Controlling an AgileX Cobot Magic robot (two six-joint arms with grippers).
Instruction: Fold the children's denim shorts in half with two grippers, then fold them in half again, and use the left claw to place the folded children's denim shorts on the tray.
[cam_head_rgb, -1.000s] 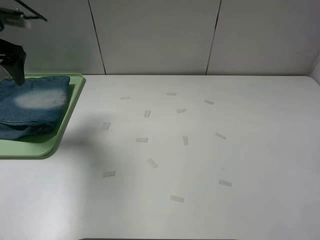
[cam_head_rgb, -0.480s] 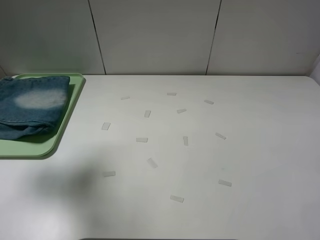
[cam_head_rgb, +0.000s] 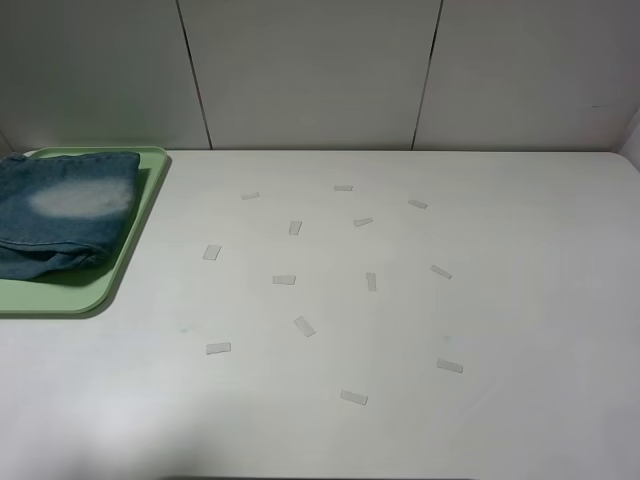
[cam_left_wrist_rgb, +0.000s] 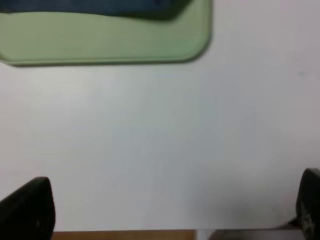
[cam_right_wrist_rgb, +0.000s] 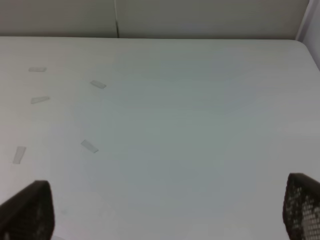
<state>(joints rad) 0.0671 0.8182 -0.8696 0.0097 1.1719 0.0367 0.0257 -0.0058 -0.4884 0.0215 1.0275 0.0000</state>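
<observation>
Lying folded on tray (cam_head_rgb: 120, 275): denim shorts (cam_head_rgb: 65, 215) | tape strips (cam_head_rgb: 284, 280) scattered on table (cam_head_rgb: 520, 300) | both jaws spread, empty

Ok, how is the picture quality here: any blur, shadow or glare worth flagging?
Exterior high view: sharp and evenly lit, the denim shorts on the tray clear, only a faint soft shadow on the table by the front edge at lower left. Left wrist view: blurred, tray edge soft, left tool fingertips dark and unfocused at the corners. Right wrist view: mildly soft, tape marks still legible; no glare.
</observation>
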